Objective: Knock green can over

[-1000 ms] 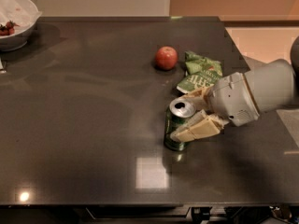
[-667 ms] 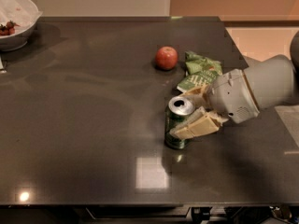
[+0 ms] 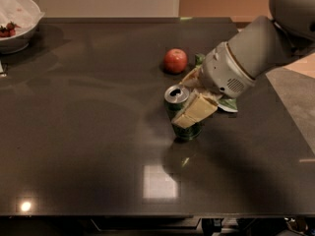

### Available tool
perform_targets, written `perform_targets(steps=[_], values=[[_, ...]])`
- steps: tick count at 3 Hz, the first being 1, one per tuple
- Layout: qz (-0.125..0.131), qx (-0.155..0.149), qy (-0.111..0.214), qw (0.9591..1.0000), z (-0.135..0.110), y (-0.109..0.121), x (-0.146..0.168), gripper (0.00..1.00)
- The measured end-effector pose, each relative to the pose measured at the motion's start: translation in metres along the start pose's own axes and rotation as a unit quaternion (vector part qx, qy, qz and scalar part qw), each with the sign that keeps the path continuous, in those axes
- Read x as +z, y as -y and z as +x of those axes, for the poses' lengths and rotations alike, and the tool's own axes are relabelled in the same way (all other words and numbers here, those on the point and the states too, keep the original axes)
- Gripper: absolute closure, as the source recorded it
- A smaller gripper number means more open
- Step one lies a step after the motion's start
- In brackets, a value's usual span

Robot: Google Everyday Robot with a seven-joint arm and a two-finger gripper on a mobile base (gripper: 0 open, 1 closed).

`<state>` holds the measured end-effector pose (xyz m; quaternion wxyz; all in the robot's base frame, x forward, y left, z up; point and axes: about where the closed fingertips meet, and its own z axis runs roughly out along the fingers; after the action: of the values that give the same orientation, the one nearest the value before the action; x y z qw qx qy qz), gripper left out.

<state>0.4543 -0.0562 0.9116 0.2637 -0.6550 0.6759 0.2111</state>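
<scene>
The green can (image 3: pixel 183 128) with a silver top stands near the middle of the dark table (image 3: pixel 88 132), leaning a little to the left. My gripper (image 3: pixel 181 102) comes in from the upper right and is shut on the can. One tan finger (image 3: pixel 196 111) lies across the can's front side, the other (image 3: pixel 191 77) is behind it. The grey wrist (image 3: pixel 227 73) hangs just right of the can.
A red apple (image 3: pixel 175 60) sits just behind the can. A green chip bag (image 3: pixel 227 103) lies mostly hidden under the wrist. A white bowl (image 3: pixel 19 26) stands at the far left corner. The table's right edge runs close to the arm.
The gripper and the can have moved together away from the front edge and slightly left. The can now leans left. The arm has swung up to the upper right.
</scene>
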Motion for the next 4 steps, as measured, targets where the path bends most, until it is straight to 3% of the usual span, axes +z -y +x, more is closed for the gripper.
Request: perform_targets(steps=[1,2,4], values=[[-0.014,-0.016,-0.087,0.9960,-0.008,0.015,0.009,1.00],[-0.026,-0.038,-0.157,0.9865,-0.010,0.023,0.018,1.00],[-0.023,-0.088,-0.257,0.9621,-0.010,0.024,0.035,0.59]])
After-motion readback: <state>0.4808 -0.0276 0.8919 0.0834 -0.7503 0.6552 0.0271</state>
